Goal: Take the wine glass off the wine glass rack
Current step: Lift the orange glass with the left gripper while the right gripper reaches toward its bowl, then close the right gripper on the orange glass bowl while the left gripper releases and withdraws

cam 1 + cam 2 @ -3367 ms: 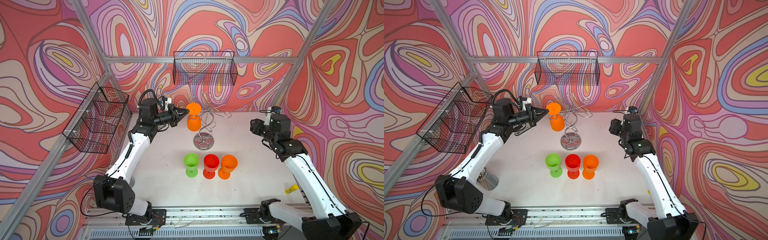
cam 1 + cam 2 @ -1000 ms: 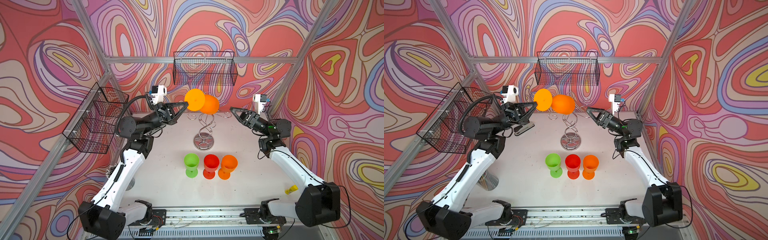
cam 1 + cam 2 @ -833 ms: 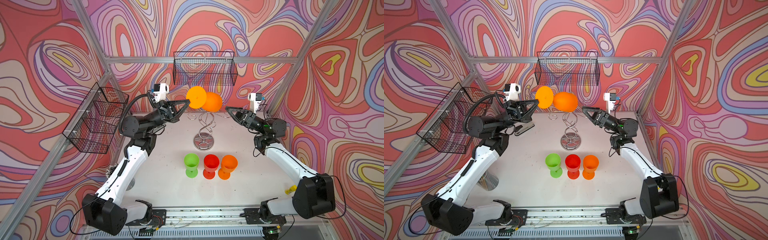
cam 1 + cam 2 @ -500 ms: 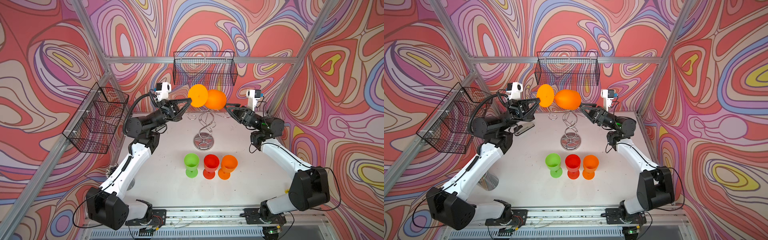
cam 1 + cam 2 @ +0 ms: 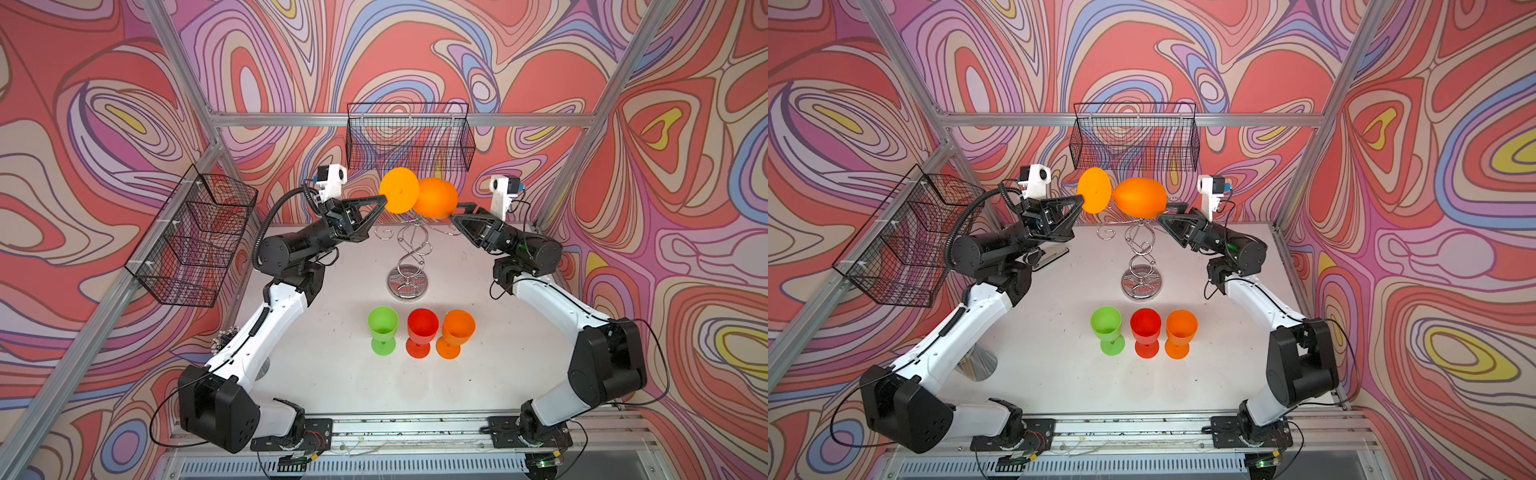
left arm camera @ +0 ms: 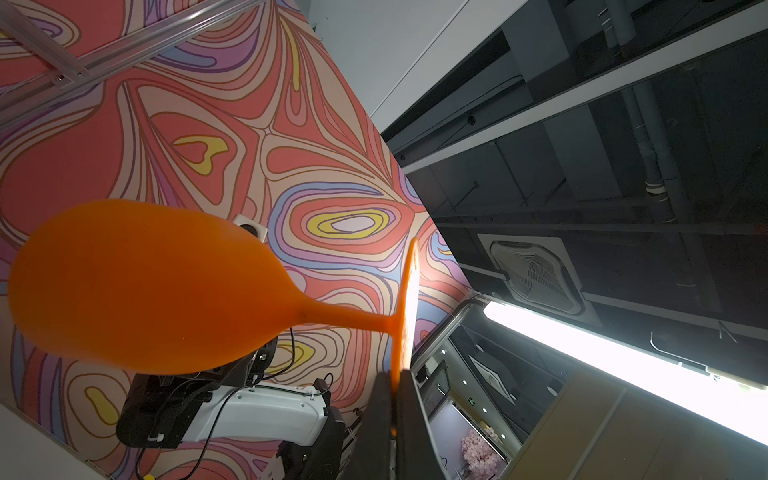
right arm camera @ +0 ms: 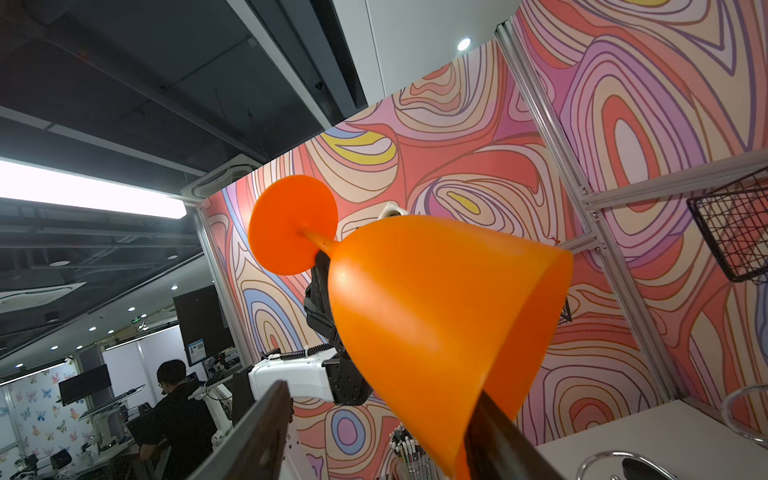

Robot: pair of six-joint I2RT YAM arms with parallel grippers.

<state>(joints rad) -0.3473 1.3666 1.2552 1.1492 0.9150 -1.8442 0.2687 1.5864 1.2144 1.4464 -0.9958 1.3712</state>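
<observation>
Wine glass (image 5: 1138, 198), orange, on its side in mid-air above the hooks of the rack (image 5: 407, 283), not hanging on them (both top views). Foot (image 5: 399, 190) points toward the left arm, and the bowl (image 7: 415, 311), w/ its open mouth, toward the right arm.

Left gripper (image 5: 384, 201): jaws pressed together on the foot's edge, i.e. pinching the thin disc. The left wrist view shows the disc edge-on btwn the two dark fingers (image 6: 380, 415).

Right gripper (image 5: 455, 211): jaws spread at the bowl's mouth. In the right wrist view one finger (image 7: 498, 444) lies against the rim and the other stands clear of the bowl. Whether it reaches inside, cannot tell.

Rack: upright on the white table (image 5: 332, 365), back-centre, hooks bare. In front of it, a row of upright cups close together: green cup (image 5: 382, 328), red cup (image 5: 422, 330), orange cup (image 5: 457, 330).

Black wire baskets hang on the back wall (image 5: 409, 137) and on the left wall (image 5: 195, 241).
</observation>
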